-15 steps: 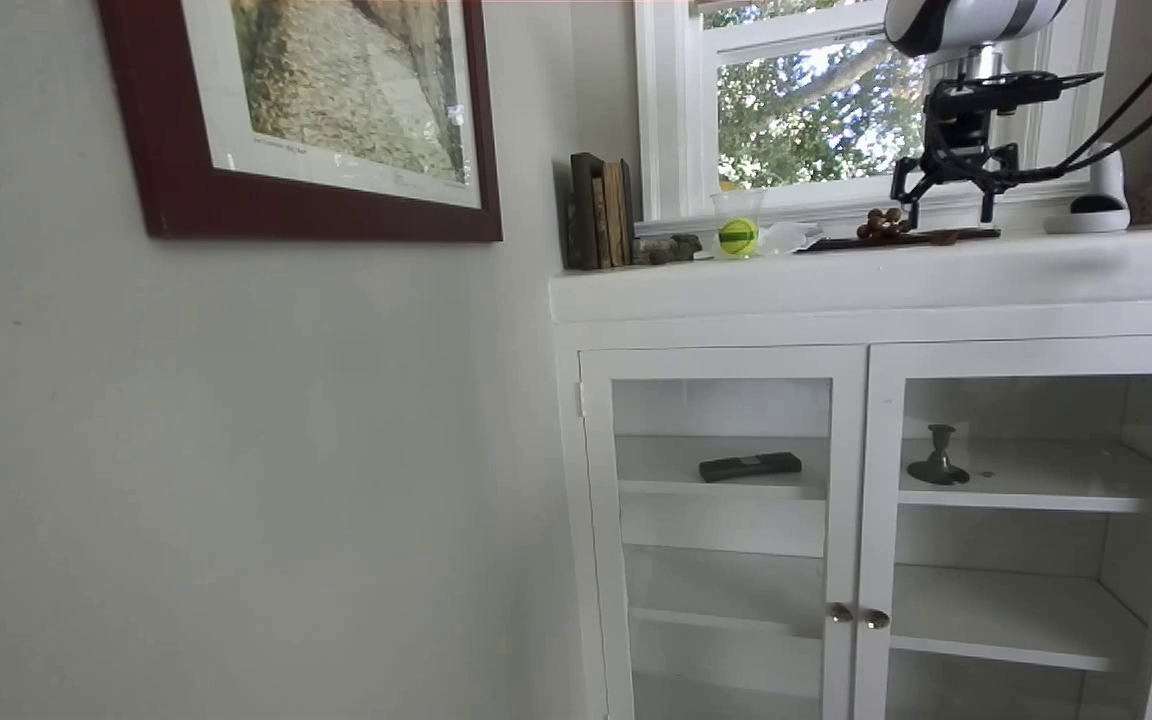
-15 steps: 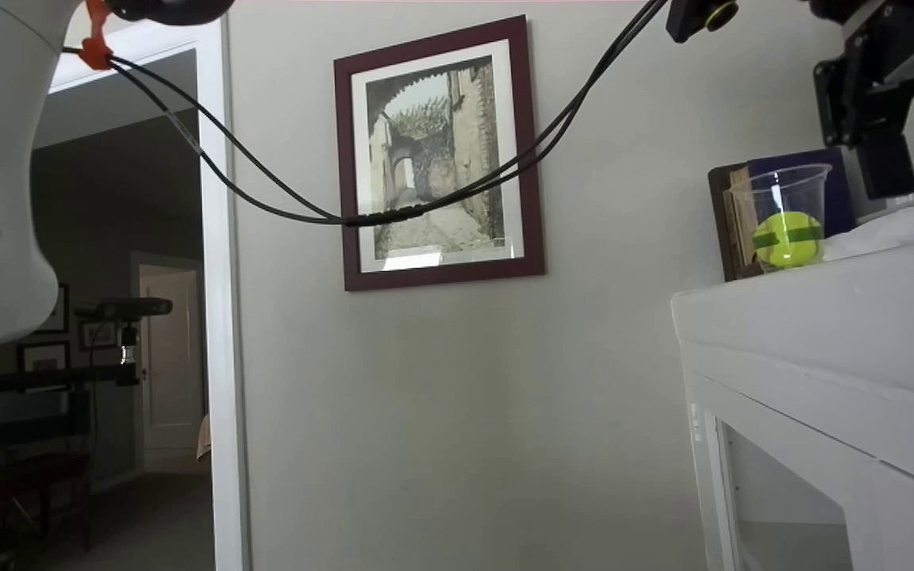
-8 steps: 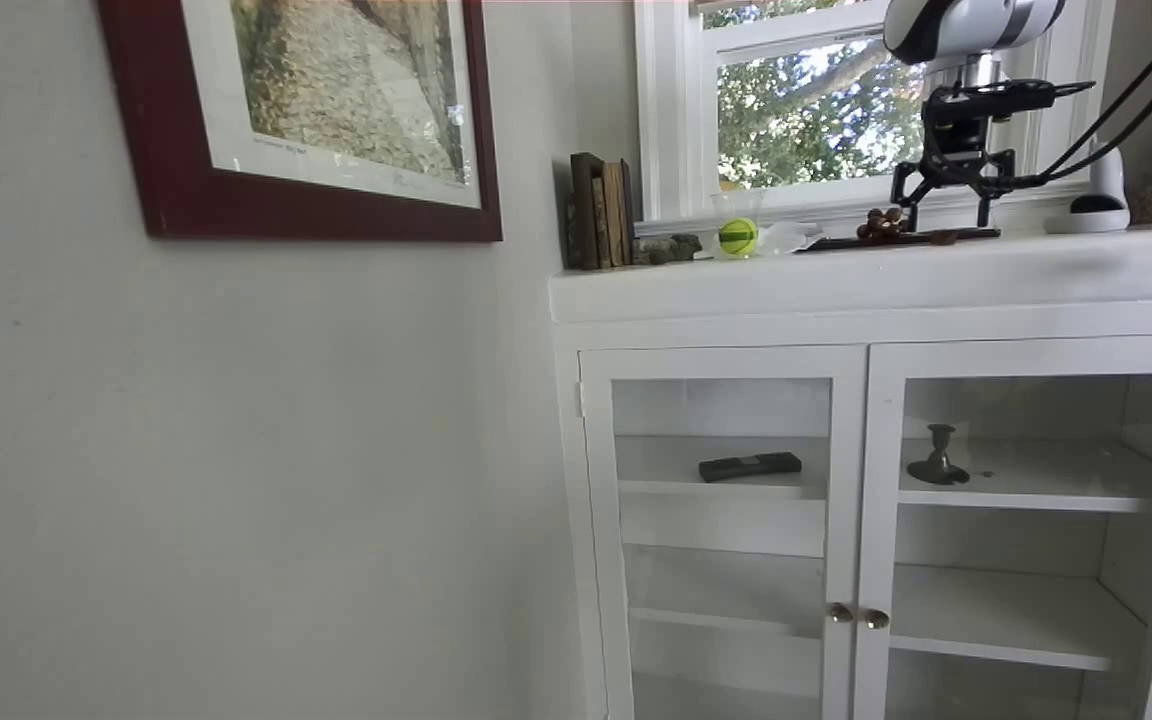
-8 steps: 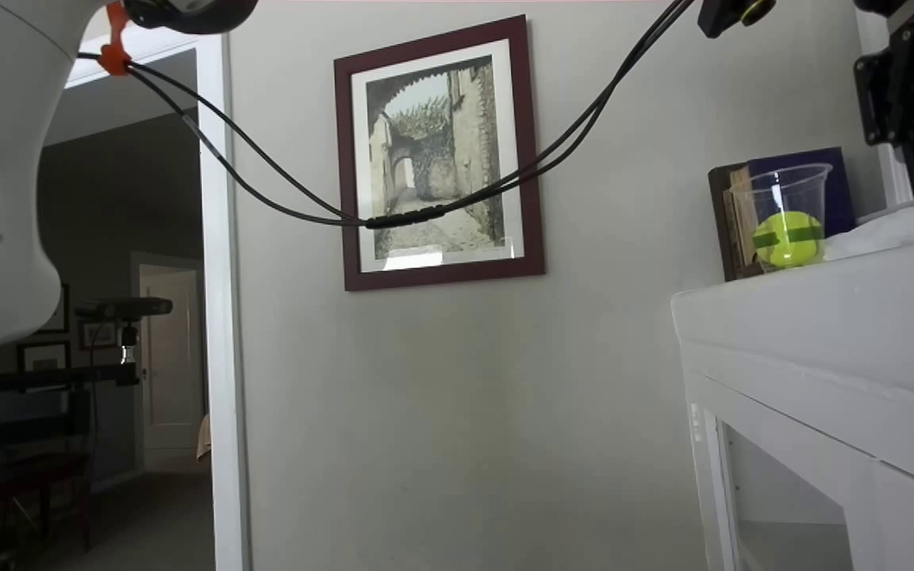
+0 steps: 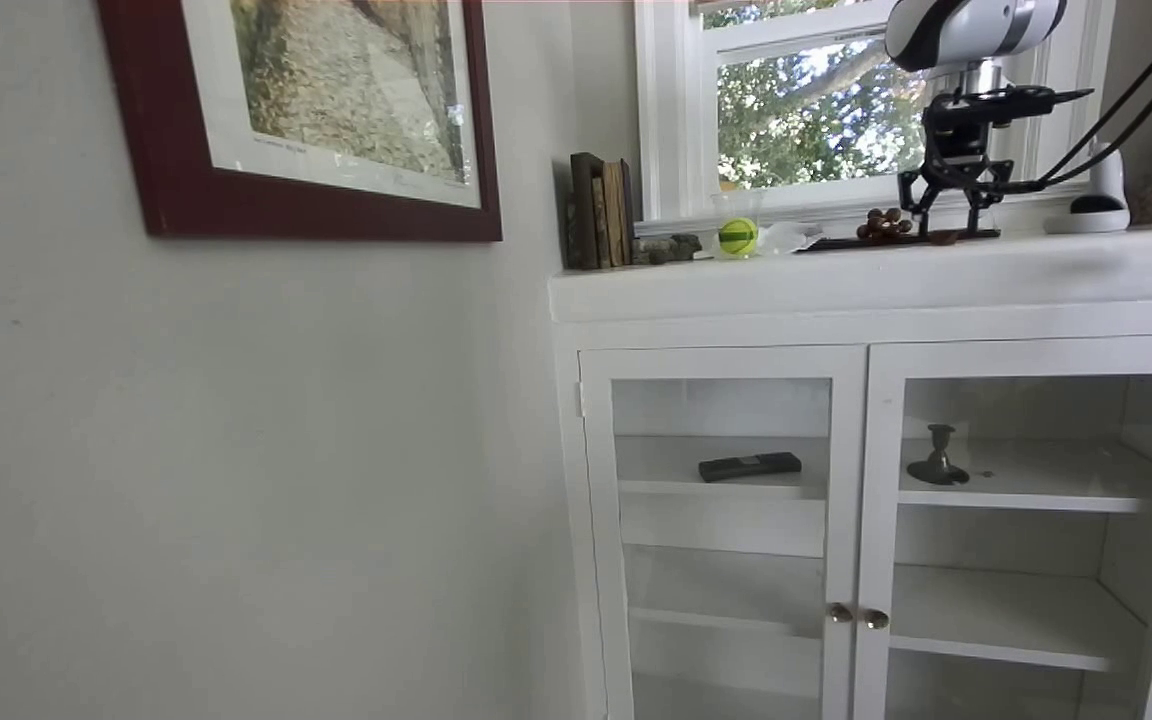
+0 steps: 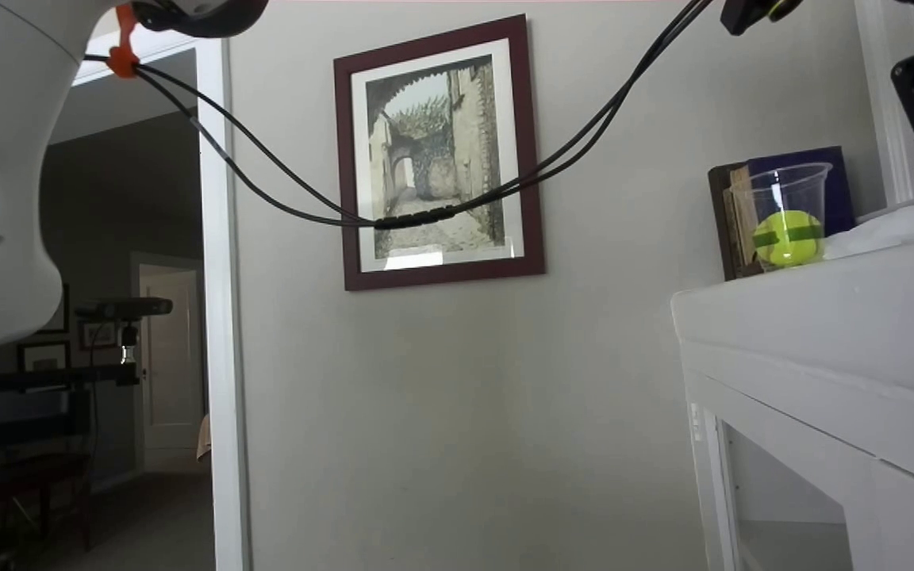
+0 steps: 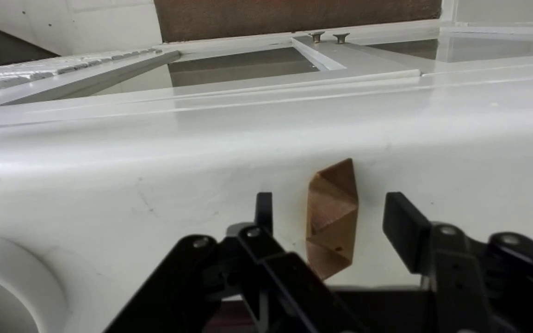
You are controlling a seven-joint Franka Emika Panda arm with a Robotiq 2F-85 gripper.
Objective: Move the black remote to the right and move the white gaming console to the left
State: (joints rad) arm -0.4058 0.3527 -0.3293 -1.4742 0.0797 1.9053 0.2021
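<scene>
The black remote (image 5: 836, 243) is a thin, flat dark bar lying on the white ledge in an exterior view. My gripper (image 5: 948, 232) points down at the bar's right part. In the wrist view my gripper (image 7: 329, 203) is open, with a brown faceted piece (image 7: 333, 217) between its fingers, apart from both. A dark band (image 7: 382, 307) low behind the fingers seems to be part of the bar. The white gaming console (image 5: 1106, 190) stands upright right of the gripper; a white rounded base (image 7: 40, 277) at the wrist view's lower left seems to be its base.
On the ledge (image 5: 736, 290) stand a clear cup with a yellow-green ball (image 5: 738, 237), upright books (image 5: 604, 215), white plastic (image 5: 786, 237) and a brown beaded cluster (image 5: 881, 225) left of the gripper. A window is behind. Glass-fronted cabinet doors (image 5: 848, 480) are below.
The gripper's fingers have come closer together, and the gripper has dropped slightly. The arm has shifted rightward in an exterior view, leaving the gripper mostly cut off. The objects have not visibly moved.
</scene>
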